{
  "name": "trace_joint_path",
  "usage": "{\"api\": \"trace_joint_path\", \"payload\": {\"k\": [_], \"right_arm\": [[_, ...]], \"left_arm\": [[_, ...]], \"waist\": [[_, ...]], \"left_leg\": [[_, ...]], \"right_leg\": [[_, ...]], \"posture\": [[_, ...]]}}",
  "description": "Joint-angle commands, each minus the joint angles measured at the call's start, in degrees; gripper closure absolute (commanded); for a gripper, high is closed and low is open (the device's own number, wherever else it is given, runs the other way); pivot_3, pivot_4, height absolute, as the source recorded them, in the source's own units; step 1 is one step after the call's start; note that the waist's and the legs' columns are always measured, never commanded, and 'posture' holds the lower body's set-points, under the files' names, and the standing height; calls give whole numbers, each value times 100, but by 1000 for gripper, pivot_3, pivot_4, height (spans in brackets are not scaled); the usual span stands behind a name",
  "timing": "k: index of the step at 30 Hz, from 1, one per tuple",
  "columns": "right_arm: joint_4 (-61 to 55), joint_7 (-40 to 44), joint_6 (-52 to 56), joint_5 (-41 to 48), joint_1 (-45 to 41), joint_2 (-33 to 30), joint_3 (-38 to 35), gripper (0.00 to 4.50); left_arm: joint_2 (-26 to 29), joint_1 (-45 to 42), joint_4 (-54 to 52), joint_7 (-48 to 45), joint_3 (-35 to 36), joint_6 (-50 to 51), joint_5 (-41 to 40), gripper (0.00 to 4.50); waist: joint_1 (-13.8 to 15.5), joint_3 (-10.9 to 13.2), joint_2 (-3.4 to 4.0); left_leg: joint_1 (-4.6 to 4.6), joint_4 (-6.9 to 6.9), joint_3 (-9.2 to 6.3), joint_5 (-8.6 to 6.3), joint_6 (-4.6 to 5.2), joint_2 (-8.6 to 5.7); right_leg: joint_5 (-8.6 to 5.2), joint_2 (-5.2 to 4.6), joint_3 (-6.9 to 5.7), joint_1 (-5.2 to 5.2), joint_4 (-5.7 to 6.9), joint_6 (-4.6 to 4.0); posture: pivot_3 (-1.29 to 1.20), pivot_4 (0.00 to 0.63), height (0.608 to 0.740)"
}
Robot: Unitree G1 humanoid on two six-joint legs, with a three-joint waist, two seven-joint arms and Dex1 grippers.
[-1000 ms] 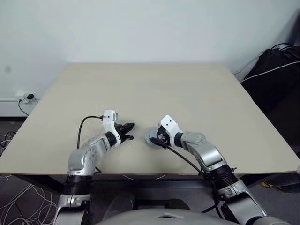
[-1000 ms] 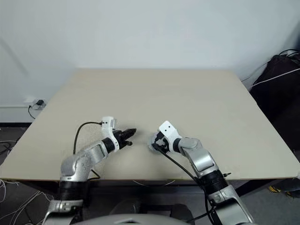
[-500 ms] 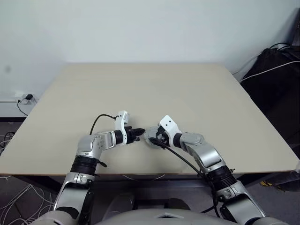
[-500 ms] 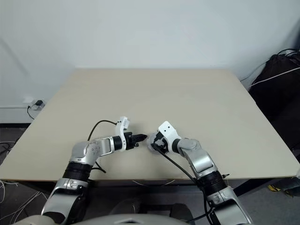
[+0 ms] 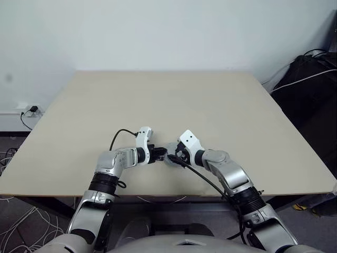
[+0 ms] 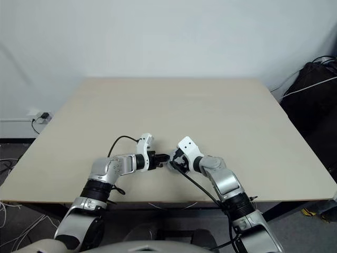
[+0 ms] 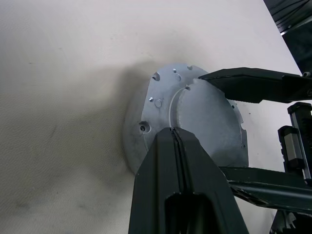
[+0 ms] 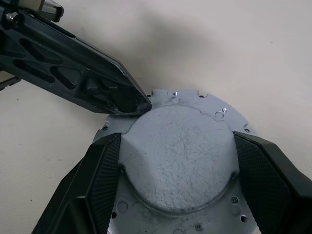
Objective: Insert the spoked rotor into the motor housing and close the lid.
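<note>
no brand, label or writing can be read on anything here. in the head views the two grippers meet near the front edge of the beige table (image 5: 210,105), and the part between them is too small and too covered to name.

the left wrist view shows the left gripper (image 7: 176,134) with its fingers pressed together, their tip at the edge of the raised centre of the lid (image 7: 161,97), a grey flanged disc on the table; its lower part is hidden.

the right wrist view shows the right gripper (image 8: 178,146), fingers clamped on either side of that raised centre.
</note>
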Motion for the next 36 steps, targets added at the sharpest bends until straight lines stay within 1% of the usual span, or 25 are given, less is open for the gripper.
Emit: {"api": "trace_joint_path", "payload": {"k": [1, 3, 5, 7, 14, 21, 25, 28, 32, 36], "right_arm": [[95, -27, 199, -56, 76, -26, 35, 1298], [77, 2, 217, -12, 85, -16, 16, 1298], [10, -13, 286, 35, 107, -1, -42, 573], [-153, -64, 371, 62, 156, -3, -114, 21], [-950, -266, 625, 203, 426, -81, -455, 21], [-1933, -322, 1009, 360, 835, -363, -706, 21], [-2388, -280, 1206, 673, 1099, -372, -956, 21], [-2293, -535, 1398, 998, 1139, 26, -1418, 21], [-1846, -1182, 1797, 1535, 1004, 1017, -2294, 21], [-1481, -1548, 2067, 1873, 811, 1542, -2789, 21]], "left_arm": [[-88, 21, -6, 103, -104, 159, 113, 4500], [-95, 20, -14, 103, -95, 177, 121, 4500], [-92, 23, -28, 92, -100, 189, 126, 4500], [-90, 27, -43, 79, -105, 196, 131, 4500], [-90, 21, -53, 20, -106, 178, 139, 4500], [-82, 10, -63, -58, -134, 181, 166, 4500], [-75, 8, -80, -88, -161, 168, 182, 4500], [-81, 3, -74, -104, -168, 149, 192, 4500], [-104, 4, -76, -121, -182, 132, 214, 4500], [-104, 21, -114, -161, -191, 134, 246, 4500]], "waist": [[10, 0, 0], [12, -1, 0], [12, -1, -1], [12, -2, -2], [32, 1, -3], [45, 11, -12], [49, 15, -19], [44, 19, -24], [47, 19, -22], [56, 20, -19]], "left_leg": [[0, 0, 0, 0, 0, 0], [0, 0, 0, 0, 0, 0], [0, 1, 0, 0, 0, 0], [-1, 1, 0, 0, 0, 0], [-7, 0, -1, 0, 0, 0], [-20, -1, -1, 0, 0, 0], [-23, -2, -1, 0, 0, 0], [-23, -3, -1, 0, 0, 0], [-23, -8, -3, 0, 0, 0], [-23, -11, -2, 0, 0, -1]], "right_leg": [[0, -1, 0, 0, 0, -1], [-1, -1, 0, 1, 0, -2], [-1, -1, 0, 1, -1, -2], [0, 0, -1, 1, -3, -1], [0, -2, -1, -3, -8, -1], [-1, -5, -1, -15, -10, -1], [-2, -6, -2, -19, -12, -1], [-2, -6, -2, -19, -12, -2], [0, -5, -2, -20, -11, 2], [2, -4, -1, -22, -12, 4]], "posture": [[0, 0, 740], [0, 0, 740], [0, 0, 740], [0, 0, 740], [0, 0, 740], [0, 0, 740], [0, 0, 740], [0, 0, 740], [0, 0, 740], [0, 0, 740]]}}
